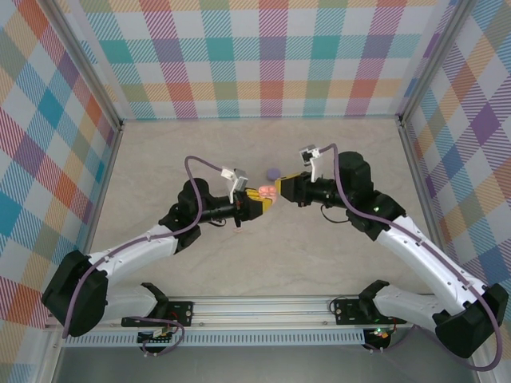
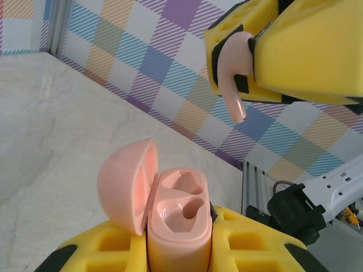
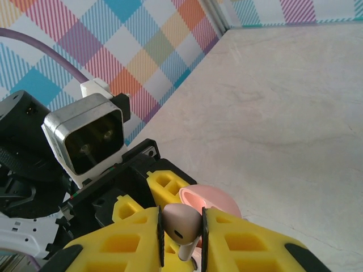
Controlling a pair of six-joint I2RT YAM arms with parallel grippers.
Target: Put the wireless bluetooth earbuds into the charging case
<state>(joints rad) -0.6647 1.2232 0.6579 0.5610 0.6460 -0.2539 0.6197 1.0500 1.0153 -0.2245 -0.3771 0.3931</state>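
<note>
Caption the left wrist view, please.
Left pincer grips open pale pink plastic case; right pincer holds small pink earbud above.

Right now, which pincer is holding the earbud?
The right pincer, pinching the pale pink earbud between its pads. The left pincer instead grips the open pink charging case, both sockets empty.

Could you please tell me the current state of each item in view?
pink charging case: lid open, both sockets empty.
pink earbud: gripped, not yet inserted.
left tool: shut on the case.
right tool: shut on the earbud.
purple disc: lying on the table, untouched.
</note>
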